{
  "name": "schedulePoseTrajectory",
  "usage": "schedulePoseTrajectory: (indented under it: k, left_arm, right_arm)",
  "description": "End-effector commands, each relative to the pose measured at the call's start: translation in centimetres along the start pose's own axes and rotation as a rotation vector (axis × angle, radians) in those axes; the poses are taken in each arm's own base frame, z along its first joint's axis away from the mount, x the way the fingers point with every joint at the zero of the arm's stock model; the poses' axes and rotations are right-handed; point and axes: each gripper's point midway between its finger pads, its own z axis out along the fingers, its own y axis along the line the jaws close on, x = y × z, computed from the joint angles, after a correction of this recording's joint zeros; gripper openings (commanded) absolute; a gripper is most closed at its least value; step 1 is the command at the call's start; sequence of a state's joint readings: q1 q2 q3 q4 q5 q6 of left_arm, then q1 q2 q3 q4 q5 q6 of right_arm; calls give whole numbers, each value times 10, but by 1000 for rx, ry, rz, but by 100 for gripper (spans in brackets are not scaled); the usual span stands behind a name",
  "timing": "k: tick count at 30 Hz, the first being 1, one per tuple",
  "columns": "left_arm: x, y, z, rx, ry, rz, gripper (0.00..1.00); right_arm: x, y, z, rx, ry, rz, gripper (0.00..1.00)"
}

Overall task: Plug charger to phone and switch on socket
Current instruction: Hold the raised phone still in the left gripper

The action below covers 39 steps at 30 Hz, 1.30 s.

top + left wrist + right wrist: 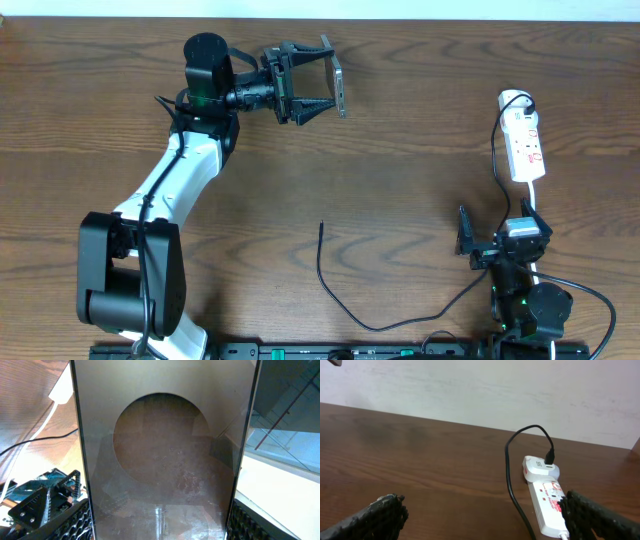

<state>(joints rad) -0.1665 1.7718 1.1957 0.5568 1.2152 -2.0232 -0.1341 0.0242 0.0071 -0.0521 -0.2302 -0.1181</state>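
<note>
Overhead, left gripper (328,76): clamped on phone (340,85), upper middle.
right gripper (498,226): fingers spread, empty, lower right.
charger (340,295): tip lying free, lower centre.
socket (525,145): right edge.

The phone (340,88) stands on edge — black charger (319,260) loose, white socket (527,150) flat.

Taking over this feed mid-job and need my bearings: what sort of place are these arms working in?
Probably an indoor lab or office workbench: a brown wood-grain table, a plain pale wall right behind it, and a white power strip lying on the tabletop.
</note>
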Motion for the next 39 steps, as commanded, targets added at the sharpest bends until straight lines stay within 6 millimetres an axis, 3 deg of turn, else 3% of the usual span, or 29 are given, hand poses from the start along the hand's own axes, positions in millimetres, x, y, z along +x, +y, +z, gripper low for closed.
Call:
schedulePoseTrajectory:
  k: [1,39]
  left_arm:
    - [7,-11,-2,13,11,-26,7]
    - [-2,-15,-2,39,-35,-32,7]
  right_arm:
    - [1,1,0,-1,1,-10,99]
    - [1,1,0,-1,1,-10,99]
